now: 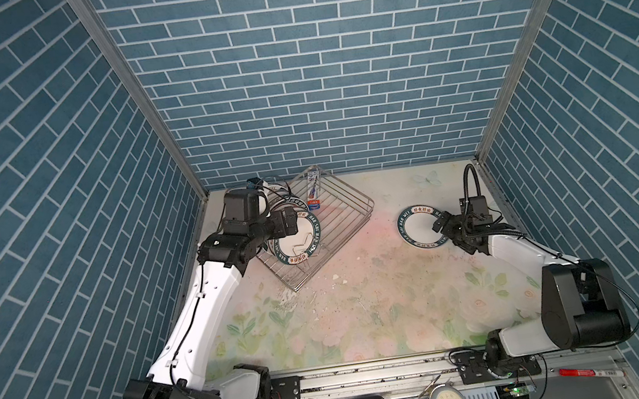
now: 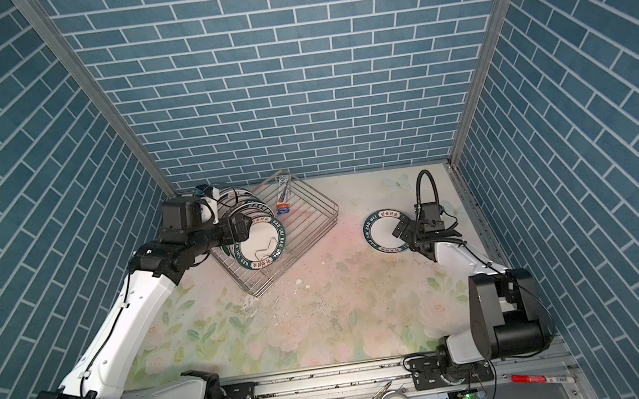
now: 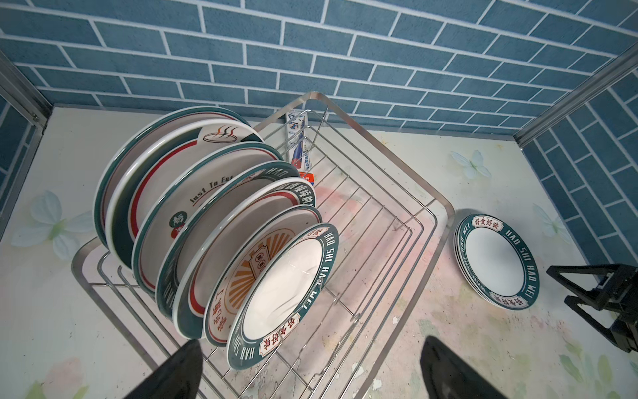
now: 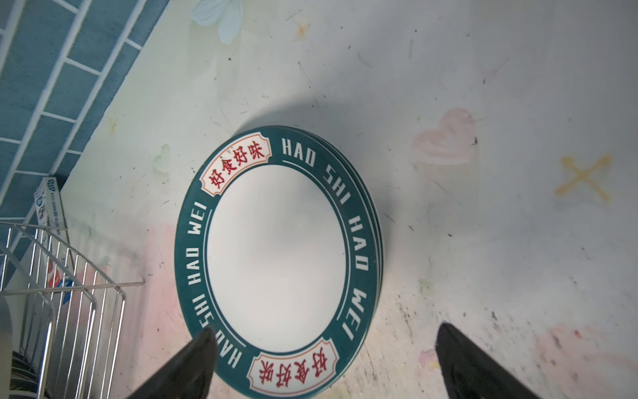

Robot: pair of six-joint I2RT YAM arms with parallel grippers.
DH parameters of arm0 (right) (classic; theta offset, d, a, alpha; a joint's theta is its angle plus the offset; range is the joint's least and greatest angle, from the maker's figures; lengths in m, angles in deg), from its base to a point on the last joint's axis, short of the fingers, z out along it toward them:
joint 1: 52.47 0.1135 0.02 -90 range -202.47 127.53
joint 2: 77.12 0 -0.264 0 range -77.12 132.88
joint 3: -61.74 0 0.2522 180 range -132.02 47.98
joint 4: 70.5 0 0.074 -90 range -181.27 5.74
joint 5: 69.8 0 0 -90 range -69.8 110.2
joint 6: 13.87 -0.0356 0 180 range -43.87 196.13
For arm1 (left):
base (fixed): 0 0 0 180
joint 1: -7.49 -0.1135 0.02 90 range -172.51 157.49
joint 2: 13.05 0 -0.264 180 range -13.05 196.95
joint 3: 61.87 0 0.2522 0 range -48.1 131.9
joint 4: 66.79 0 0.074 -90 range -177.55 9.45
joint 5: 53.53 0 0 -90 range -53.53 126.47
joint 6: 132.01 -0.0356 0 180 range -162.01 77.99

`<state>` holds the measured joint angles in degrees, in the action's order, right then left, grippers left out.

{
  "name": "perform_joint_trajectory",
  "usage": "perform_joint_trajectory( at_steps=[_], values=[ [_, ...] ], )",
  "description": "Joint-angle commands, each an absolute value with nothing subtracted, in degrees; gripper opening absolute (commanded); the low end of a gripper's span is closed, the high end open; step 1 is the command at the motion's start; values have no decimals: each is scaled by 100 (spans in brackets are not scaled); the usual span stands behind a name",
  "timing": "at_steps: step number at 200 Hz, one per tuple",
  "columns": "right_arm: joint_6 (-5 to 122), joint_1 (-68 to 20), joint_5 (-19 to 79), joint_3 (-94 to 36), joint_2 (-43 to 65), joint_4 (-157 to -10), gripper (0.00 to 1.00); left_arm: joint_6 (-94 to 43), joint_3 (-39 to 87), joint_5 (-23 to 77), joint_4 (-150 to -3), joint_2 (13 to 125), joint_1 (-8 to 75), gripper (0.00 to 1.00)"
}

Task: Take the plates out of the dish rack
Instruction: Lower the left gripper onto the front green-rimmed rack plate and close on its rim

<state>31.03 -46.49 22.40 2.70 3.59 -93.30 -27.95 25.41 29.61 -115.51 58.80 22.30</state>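
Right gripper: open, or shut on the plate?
Open: the right gripper shows its fingers wide apart over the plate stack, holding nothing.

The dish rack (image 1: 347, 215) sits angled on the floral table (image 1: 365, 307). A row of plates (image 1: 294, 245) stands on edge in its left half — the front one shows a dark teal lettered rim. The left gripper (image 1: 290, 222) hovers over that row. A small packet (image 1: 315, 192) leans in the rack's back corner. Well right of the rack a flat plate (image 1: 418, 227) lies on the table, with the right gripper (image 1: 445, 229) over the edge farthest from the rack — jaws apart, holding nothing.
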Motion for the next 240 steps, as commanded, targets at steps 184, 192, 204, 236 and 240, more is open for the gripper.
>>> perform_joint_trajectory(
  at_steps=[184,192,204,236,240],
  values=[
    [3333,-4619,2486,403,-32,-9002,99,-3533,3461,3376,-12871,7701,2226,90],
    [3323,-4618,2486,411,-30,-8995,99,-3533,3495,3401,-12886,7760,2211,90],
    [3306,-4620,2565,427,-21,-8980,99,-3549,3520,3358,-12864,7800,2174,89],
    [3306,-4622,2677,437,-31,-8949,98,-3610,3591,3253,-12849,8005,2147,83],
    [3305,-4618,2679,438,-30,-8951,98,-3617,3619,3251,-12859,8055,2140,82]
  ],
)
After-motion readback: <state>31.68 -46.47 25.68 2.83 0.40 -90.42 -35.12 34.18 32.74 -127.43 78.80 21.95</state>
